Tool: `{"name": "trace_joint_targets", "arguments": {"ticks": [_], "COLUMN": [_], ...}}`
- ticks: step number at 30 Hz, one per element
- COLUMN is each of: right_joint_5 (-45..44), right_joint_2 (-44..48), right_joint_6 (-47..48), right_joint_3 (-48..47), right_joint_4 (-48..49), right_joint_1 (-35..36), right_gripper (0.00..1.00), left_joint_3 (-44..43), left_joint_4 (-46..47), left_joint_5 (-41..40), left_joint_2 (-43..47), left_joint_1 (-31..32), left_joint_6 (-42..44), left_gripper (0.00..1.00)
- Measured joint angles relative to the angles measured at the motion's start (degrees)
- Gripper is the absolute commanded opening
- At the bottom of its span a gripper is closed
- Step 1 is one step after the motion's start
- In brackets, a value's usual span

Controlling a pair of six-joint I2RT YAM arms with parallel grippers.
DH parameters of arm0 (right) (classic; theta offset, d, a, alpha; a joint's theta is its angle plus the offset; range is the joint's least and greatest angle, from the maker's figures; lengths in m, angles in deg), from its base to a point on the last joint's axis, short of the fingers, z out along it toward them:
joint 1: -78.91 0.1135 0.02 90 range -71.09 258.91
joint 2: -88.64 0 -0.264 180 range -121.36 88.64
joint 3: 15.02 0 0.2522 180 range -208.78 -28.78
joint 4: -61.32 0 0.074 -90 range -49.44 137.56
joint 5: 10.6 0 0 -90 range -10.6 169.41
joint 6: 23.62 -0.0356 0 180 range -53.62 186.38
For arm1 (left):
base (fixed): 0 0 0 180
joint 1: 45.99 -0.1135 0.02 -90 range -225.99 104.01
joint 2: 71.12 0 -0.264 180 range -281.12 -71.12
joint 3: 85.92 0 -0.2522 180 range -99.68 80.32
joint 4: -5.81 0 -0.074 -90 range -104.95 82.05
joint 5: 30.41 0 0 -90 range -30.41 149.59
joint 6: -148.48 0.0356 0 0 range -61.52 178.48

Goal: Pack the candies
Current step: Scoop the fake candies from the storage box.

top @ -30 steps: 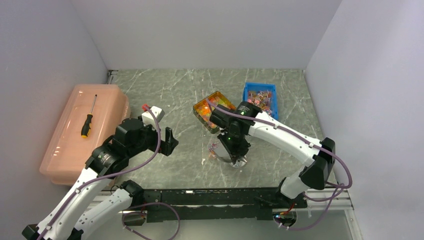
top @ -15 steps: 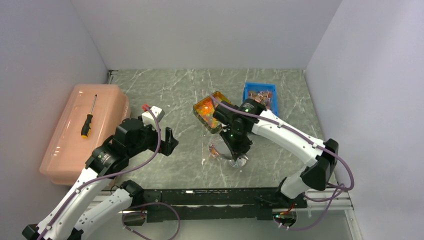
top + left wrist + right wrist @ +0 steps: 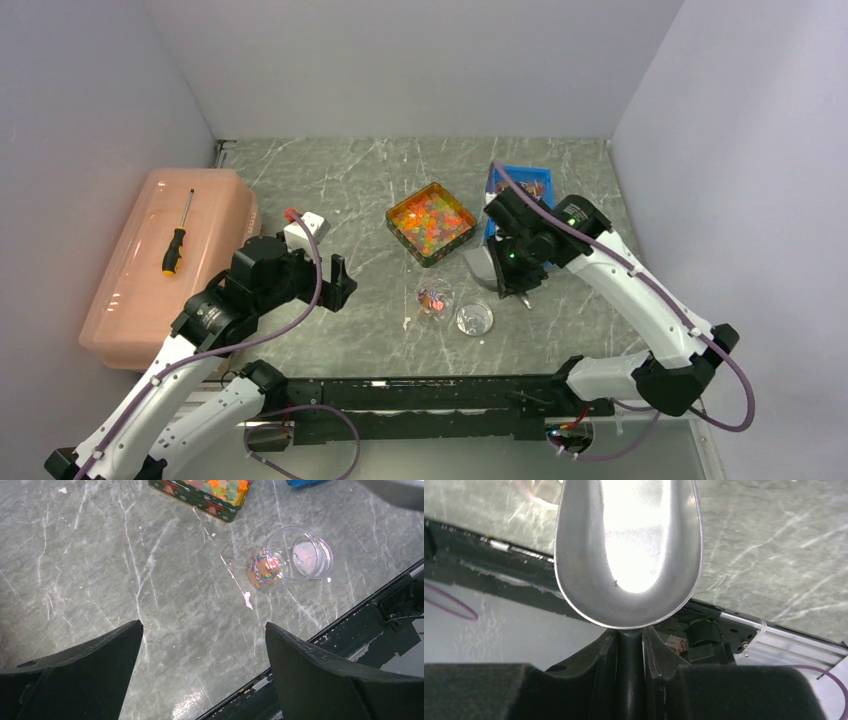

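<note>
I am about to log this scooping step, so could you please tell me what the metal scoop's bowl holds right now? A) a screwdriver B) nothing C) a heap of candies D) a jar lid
B: the right wrist view shows the bowl of the metal scoop as bare, shiny metal, while the candies lie in their tin.

The candies [image 3: 431, 220] are orange, yellow, red and green, their patterned tin [image 3: 200, 497] dark green, the table [image 3: 340, 190] grey, white-veined.
</note>
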State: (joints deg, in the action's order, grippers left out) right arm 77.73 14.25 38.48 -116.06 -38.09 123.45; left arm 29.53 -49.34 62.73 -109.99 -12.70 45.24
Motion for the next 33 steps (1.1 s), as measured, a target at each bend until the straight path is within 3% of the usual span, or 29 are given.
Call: {"name": "trace_joint_targets", "arguments": {"ticks": [14, 22, 33], "right_joint_5": [-8.79, -8.31, -6.67], "right_joint_2": [1.62, -1.95, -5.6], "right_joint_6": [1.6, 6.32, 8.96], "right_joint_3": [4.7, 7.28, 10.34], "right_joint_4": [-0.11, 3.28, 12.5], "right_joint_1": [-13.75, -21.35, -25.42], "right_gripper": [0.0, 0.0, 0.0], "left_joint_3": [-0.02, -0.02, 0.0], "left_joint_4": [0.0, 0.0, 0.0], "left_joint_5": [0.0, 0.02, 0.02], "left_joint_2": [0.0, 0.04, 0.15], "left_joint_1": [0.0, 0.0, 0.0], "left_joint_6": [0.0, 0.0, 0.0], "left_gripper": [0.99, 0.99, 0.99]}}
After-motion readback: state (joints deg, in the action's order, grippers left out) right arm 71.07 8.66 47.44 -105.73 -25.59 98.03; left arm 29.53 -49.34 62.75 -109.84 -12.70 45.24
